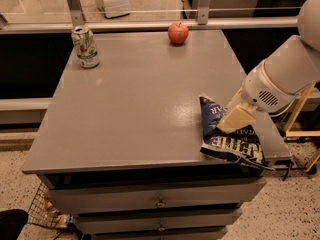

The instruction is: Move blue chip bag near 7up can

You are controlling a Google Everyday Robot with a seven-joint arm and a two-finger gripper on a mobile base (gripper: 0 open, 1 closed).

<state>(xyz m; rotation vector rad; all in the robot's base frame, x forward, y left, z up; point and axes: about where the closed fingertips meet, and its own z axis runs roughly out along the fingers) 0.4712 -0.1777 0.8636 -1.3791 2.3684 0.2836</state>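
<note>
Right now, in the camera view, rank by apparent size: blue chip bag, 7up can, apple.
1. blue chip bag, also nearest the camera; the gripper is on it, front right.
2. 7up can, back left.
3. apple, back edge, somewhat smaller than the can.

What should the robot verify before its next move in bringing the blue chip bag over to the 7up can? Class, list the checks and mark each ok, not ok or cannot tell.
1. Gripper at the blue chip bag, near right corner of the table: ok.
2. Bag firmly held: cannot tell.
3. Bag fully on the table: not ok, its near end hangs over the front edge.
4. 7up can upright at the far left corner: ok.
5. Apple off the straight line from bag to can: ok, it sits at the far edge.
6. Bag near the can: not ok, they lie at opposite corners.
</note>
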